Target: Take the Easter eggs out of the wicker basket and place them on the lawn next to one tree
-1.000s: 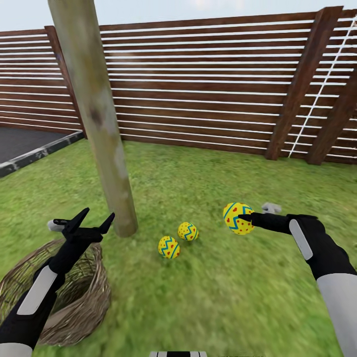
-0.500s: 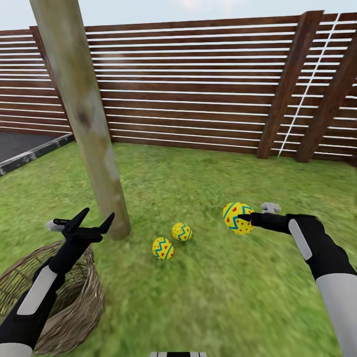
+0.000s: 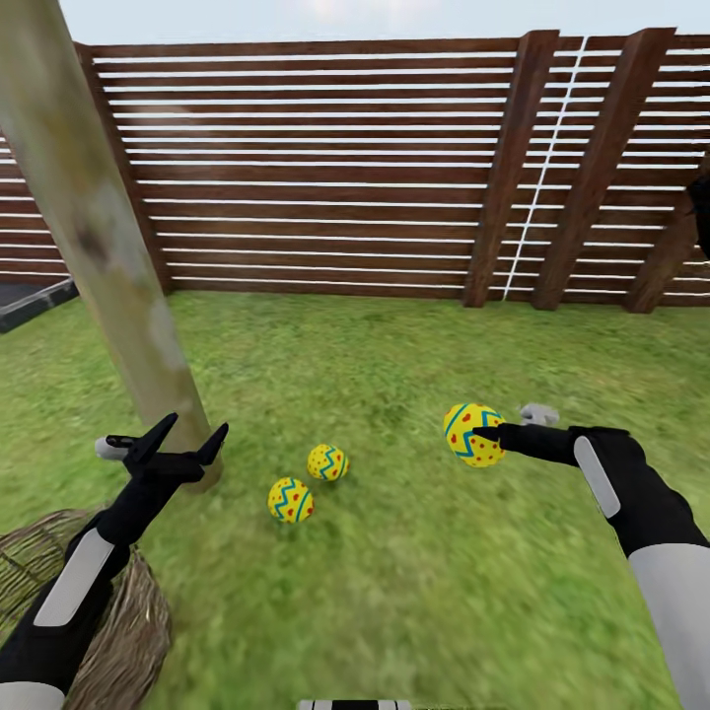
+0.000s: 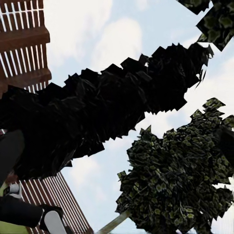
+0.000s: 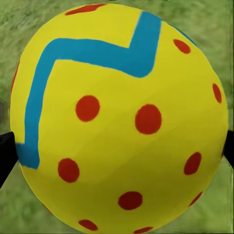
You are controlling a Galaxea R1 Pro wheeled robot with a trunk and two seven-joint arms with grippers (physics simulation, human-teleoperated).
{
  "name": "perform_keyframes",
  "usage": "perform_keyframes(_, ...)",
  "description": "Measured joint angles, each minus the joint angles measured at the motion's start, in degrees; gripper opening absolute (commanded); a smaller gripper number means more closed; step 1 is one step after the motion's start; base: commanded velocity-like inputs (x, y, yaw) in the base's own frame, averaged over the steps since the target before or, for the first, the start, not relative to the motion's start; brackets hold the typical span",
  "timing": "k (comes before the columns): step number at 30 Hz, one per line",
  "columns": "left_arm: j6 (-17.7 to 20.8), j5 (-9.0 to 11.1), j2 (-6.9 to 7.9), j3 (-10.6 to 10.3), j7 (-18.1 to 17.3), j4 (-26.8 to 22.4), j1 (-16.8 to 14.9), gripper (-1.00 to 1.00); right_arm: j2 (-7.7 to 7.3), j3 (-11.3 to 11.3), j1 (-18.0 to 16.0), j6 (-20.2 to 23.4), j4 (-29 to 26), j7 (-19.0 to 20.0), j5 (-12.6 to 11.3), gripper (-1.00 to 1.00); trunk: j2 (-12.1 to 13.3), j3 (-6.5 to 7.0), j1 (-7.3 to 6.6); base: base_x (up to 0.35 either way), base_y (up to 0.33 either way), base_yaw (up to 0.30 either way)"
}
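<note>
Out on the lawn (image 3: 414, 592), the last egg (image 3: 472, 434) is clamped in the right gripper (image 3: 490, 435), jaws closed on its sides and holding it up off the grass. The right wrist view agrees: egg (image 5: 117, 117) wedged between the two dark fingertips (image 5: 7, 151). The other two eggs (image 3: 290, 500) (image 3: 326, 461) already sit on the grass just beside the tree (image 3: 108, 266). So what matters is that the tree base is off to the robot's left of the held egg, with those two eggs in between. I'd say the right arm needs to swing left and drop. The left gripper (image 3: 182, 436) hovers by the trunk with its jaws spread and empty, above the wicker basket (image 3: 128, 631), whose inside I can't really see.
</note>
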Motion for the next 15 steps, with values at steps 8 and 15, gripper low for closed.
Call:
perform_keyframes(8, 0.0, 0.0, 0.0, 0.0, 0.0, 0.0, 0.0, 1.0, 0.0, 0.0, 0.0, -0.03, 0.2, 0.0, 0.0, -1.0, 0.0, 0.0, 0.0, 0.0, 0.0, -0.283)
perform_keyframes(15, 0.02, 0.0, 0.0, 0.0, 0.0, 0.0, 0.0, 1.0, 0.0, 0.0, 0.0, -0.72, 0.42, 0.01, -0.01, -1.0, 0.0, 0.0, 0.0, 0.0, 0.0, -0.283)
